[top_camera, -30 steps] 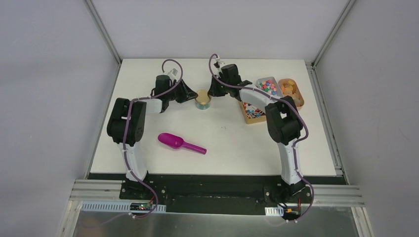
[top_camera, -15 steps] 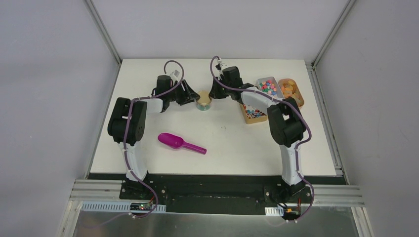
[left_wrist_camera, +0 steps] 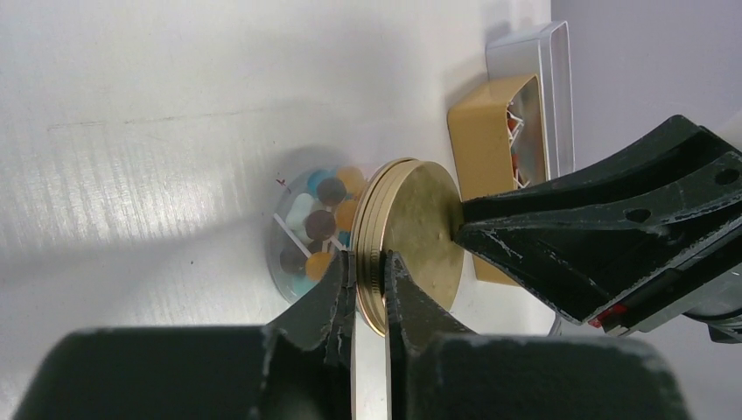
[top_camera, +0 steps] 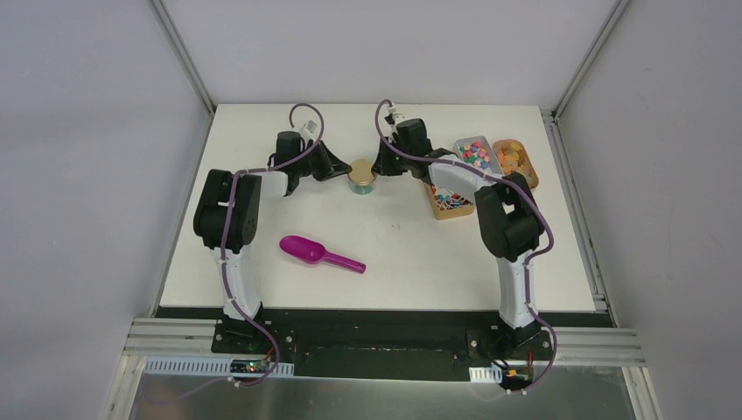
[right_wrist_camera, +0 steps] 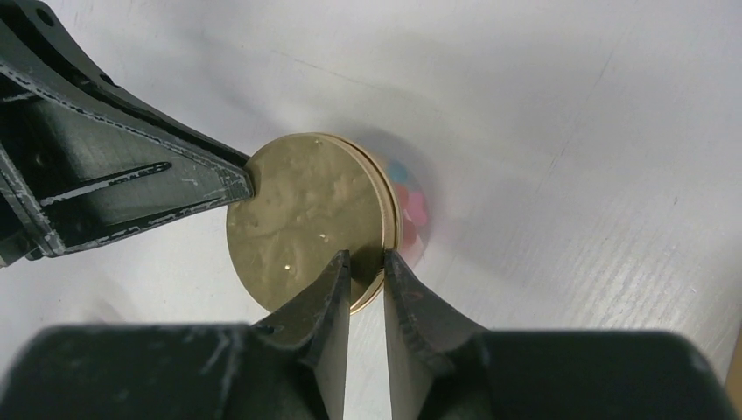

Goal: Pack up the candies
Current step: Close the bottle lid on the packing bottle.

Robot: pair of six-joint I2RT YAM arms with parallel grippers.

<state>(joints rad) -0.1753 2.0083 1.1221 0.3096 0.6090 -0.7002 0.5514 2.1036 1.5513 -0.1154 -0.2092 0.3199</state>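
Observation:
A small clear jar (top_camera: pixel 360 182) with a gold lid (left_wrist_camera: pixel 420 227) stands at the far middle of the table. Mixed-colour candies (left_wrist_camera: pixel 319 223) show through its glass, and pink ones (right_wrist_camera: pixel 407 206) on the other side. My left gripper (left_wrist_camera: pixel 370 262) is shut on the lid's rim from the left (top_camera: pixel 344 172). My right gripper (right_wrist_camera: pixel 367 258) is shut on the rim from the opposite side (top_camera: pixel 378 168). More loose candies (top_camera: pixel 473 155) fill a clear tray at the far right.
A purple scoop (top_camera: pixel 319 254) lies on the table in front of the left arm. Next to the candy tray sit an orange tray (top_camera: pixel 514 159) and a tan box (top_camera: pixel 448 199) of wrapped pieces, under the right arm's forearm.
My left gripper closed on the lid's rim. The lid looked tilted half a second ago and now sits level. The right gripper kept its grip.

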